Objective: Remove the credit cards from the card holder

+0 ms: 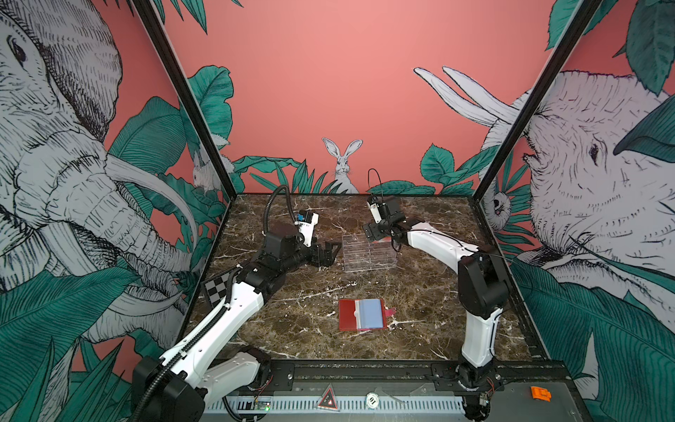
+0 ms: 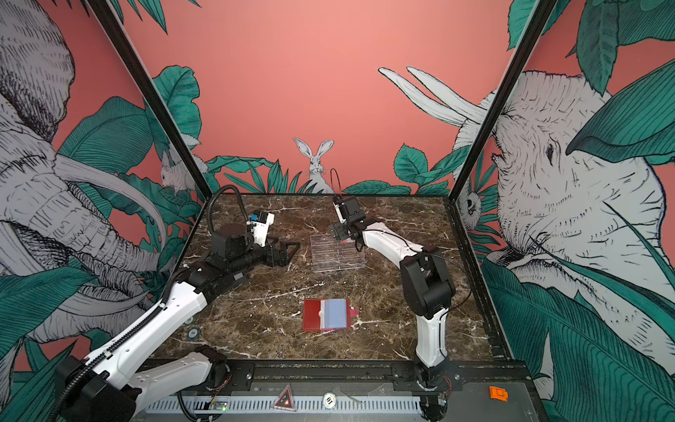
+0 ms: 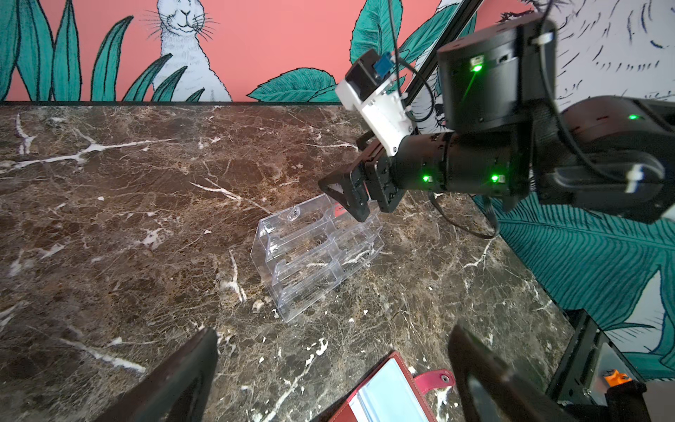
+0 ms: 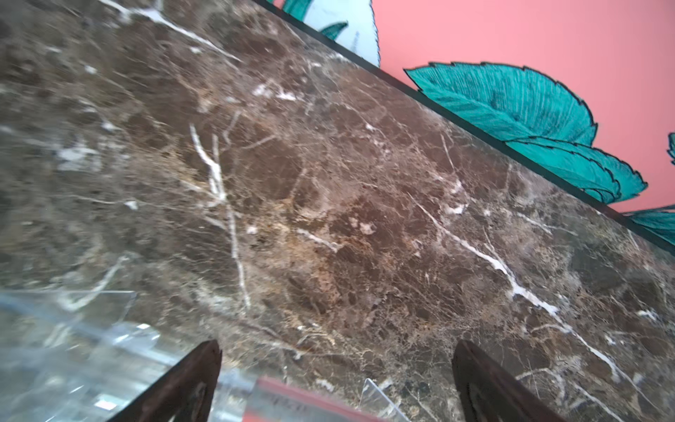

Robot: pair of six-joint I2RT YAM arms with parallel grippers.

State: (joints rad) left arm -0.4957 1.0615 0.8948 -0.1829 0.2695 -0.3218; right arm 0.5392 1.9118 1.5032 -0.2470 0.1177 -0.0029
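Observation:
The red card holder [image 1: 347, 315] lies open on the marble near the front middle, snap tab to the right. A pale blue credit card [image 1: 372, 314] sits in its clear right sleeve and shows in the left wrist view [image 3: 383, 398] too. A red credit card [image 4: 292, 400] rests in the top tier of the clear acrylic stand [image 1: 369, 254]. My right gripper [image 1: 372, 232] hovers open over that tier, its jaws [image 4: 336, 380] wide apart on either side of the card without touching it. My left gripper [image 1: 330, 252] is open and empty, left of the stand.
A black-and-white chequered board [image 1: 219, 288] leans at the left edge behind my left arm. An orange part [image 1: 540, 394] lies on the front rail. Black frame posts and printed walls enclose the marble table [image 1: 292, 321].

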